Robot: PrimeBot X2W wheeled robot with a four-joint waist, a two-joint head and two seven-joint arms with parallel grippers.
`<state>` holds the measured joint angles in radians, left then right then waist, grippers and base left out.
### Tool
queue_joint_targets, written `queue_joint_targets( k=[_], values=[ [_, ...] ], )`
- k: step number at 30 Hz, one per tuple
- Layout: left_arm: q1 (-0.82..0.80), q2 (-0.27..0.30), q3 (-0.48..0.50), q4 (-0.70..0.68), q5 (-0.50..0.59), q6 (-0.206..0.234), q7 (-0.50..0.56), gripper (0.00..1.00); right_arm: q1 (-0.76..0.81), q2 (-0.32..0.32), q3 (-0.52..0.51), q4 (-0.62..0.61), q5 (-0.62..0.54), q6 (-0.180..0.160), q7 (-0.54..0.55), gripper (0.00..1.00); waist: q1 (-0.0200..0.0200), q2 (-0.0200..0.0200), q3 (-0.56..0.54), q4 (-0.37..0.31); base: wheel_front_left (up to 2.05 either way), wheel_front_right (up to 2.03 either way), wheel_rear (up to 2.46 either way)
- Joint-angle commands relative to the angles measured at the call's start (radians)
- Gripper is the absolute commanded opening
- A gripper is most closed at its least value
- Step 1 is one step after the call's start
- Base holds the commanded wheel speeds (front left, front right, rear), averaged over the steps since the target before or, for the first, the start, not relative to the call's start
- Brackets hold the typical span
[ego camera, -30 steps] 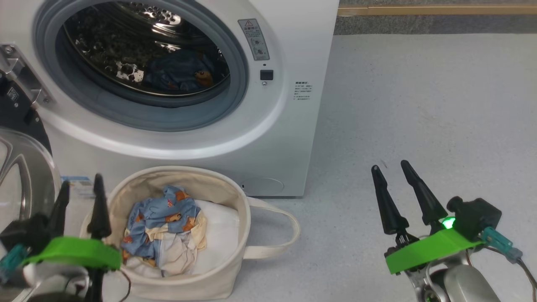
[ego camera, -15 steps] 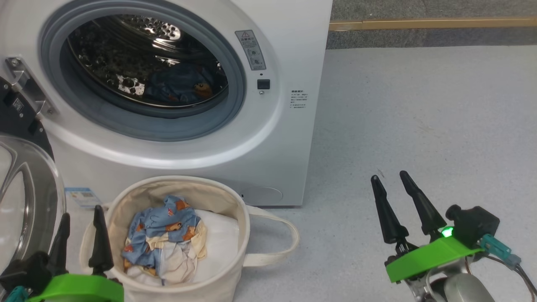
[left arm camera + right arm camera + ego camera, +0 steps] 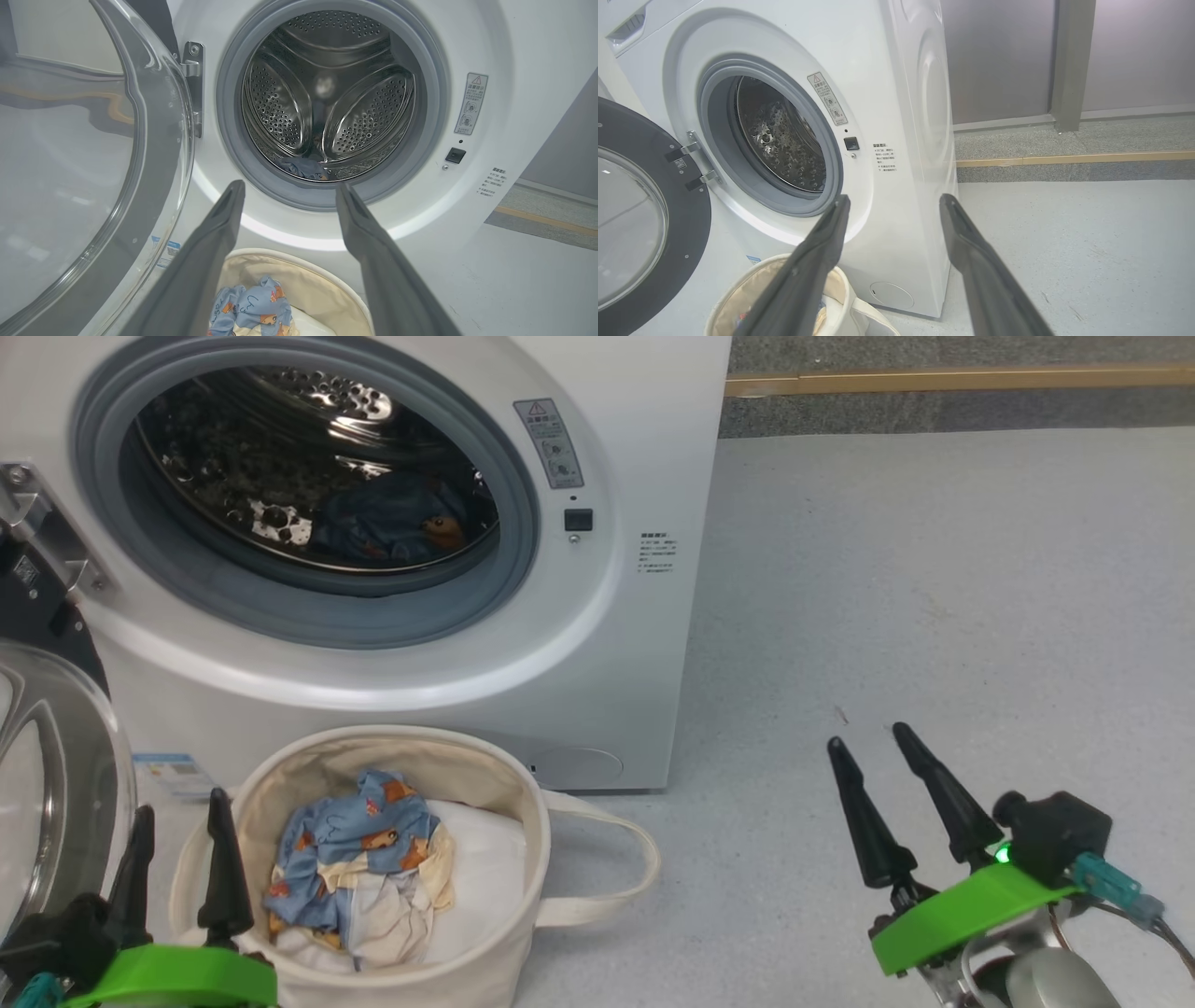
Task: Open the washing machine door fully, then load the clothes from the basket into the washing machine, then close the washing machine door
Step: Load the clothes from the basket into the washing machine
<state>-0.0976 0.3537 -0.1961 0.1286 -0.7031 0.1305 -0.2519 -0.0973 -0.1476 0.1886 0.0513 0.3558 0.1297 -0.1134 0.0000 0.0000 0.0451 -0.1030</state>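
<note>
The left gripper [image 3: 180, 805] sits at about 8 o'clock in the head view. Its two dark tapered fingers [image 3: 224, 859] are spread apart and point to 12 o'clock, rising from a green bracket [image 3: 173, 978] at the bottom edge. The right gripper [image 3: 867, 737] sits at about 4 o'clock, jaws likewise parted, its prongs leaning toward 11 o'clock. Its green mount [image 3: 966, 910] tilts up toward 2 o'clock and carries a black camera housing [image 3: 1055, 823], a lit green lamp [image 3: 1003, 853] and a teal connector [image 3: 1106, 879]. The silvery wrist [image 3: 1036, 987] lies at the mount's 6 o'clock.
</note>
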Motion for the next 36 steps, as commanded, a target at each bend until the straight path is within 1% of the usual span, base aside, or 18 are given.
queue_joint_targets(
  k=[1, 8, 14, 17, 18, 20, 23, 25, 30, 33, 34, 36],
  values=[
    [-0.038, 0.019, 0.048, -0.027, 0.008, -0.006, -0.01, 1.0, -0.017, -0.018, 0.028, -0.042, -0.012, 0.001, 0.007, 1.0, 0.0, 0.0, 0.0, -0.003, 0.0, 0.0, 0.0],
    [-0.049, 0.003, 0.057, -0.015, 0.021, -0.02, -0.01, 1.0, -0.026, -0.048, 0.042, -0.082, -0.018, 0.001, 0.051, 1.0, 0.0, 0.0, 0.008, -0.019, 0.0, 0.0, 0.0],
    [-0.094, -0.005, 0.04, 0.029, 0.027, -0.046, -0.008, 1.0, -0.022, -0.038, 0.028, -0.106, -0.018, 0.001, 0.055, 1.0, 0.0, 0.0, 0.044, -0.023, 0.0, 0.0, 0.0],
    [-0.142, -0.001, 0.011, 0.081, 0.037, -0.068, 0.017, 1.0, -0.023, -0.03, 0.02, -0.121, -0.025, 0.001, 0.052, 1.0, 0.0, 0.0, 0.076, -0.026, 0.0, 0.0, 0.0],
    [-0.186, 0.002, -0.018, 0.135, 0.044, -0.084, 0.053, 1.0, -0.027, -0.023, 0.016, -0.133, -0.034, 0.001, 0.052, 1.0, 0.0, 0.0, 0.108, -0.031, 0.0, 0.0, 0.0],
    [-0.242, 0.008, -0.05, 0.197, 0.06, -0.104, 0.089, 1.0, -0.035, -0.016, 0.015, -0.147, -0.045, 0.001, 0.054, 1.0, 0.0, 0.0, 0.147, -0.037, 0.0, 0.0, 0.0],
    [-0.328, 0.004, -0.076, 0.31, 0.064, -0.141, 0.117, 1.0, -0.051, -0.003, 0.015, -0.17, -0.065, 0.001, 0.054, 1.0, 0.0, 0.0, 0.212, -0.052, 0.0, 0.0, 0.0],
    [-0.383, 0.011, -0.097, 0.403, 0.081, -0.165, 0.13, 1.0, -0.064, 0.007, 0.014, -0.182, -0.078, 0.001, 0.053, 1.0, 0.0, 0.0, 0.254, -0.067, 0.0, 0.0, 0.0],
    [-0.493, -0.003, -0.141, 0.657, 0.068, -0.226, 0.198, 1.0, -0.087, 0.03, -0.005, -0.206, -0.101, 0.001, 0.045, 1.0, 0.0, 0.0, 0.332, -0.094, 0.0, 0.0, 0.0],
    [-0.556, -0.002, -0.157, 0.784, 0.059, -0.246, 0.213, 1.0, -0.093, 0.04, -0.01, -0.228, -0.114, 0.001, 0.044, 1.0, 0.0, 0.0, 0.38, -0.108, 0.0, 0.0, 0.0],
    [-0.556, -0.002, -0.157, 0.784, 0.059, -0.246, 0.213, 1.0, -0.093, 0.04, -0.01, -0.228, -0.114, 0.001, 0.044, 1.0, 0.0, 0.0, 0.38, -0.108, 0.0, 0.0, 0.0],
    [-0.594, 0.003, -0.169, 0.853, 0.053, -0.254, 0.217, 1.0, -0.097, 0.046, -0.014, -0.242, -0.123, 0.001, 0.044, 1.0, 0.0, 0.0, 0.413, -0.118, 0.0, 0.0, 0.0]
  ],
)
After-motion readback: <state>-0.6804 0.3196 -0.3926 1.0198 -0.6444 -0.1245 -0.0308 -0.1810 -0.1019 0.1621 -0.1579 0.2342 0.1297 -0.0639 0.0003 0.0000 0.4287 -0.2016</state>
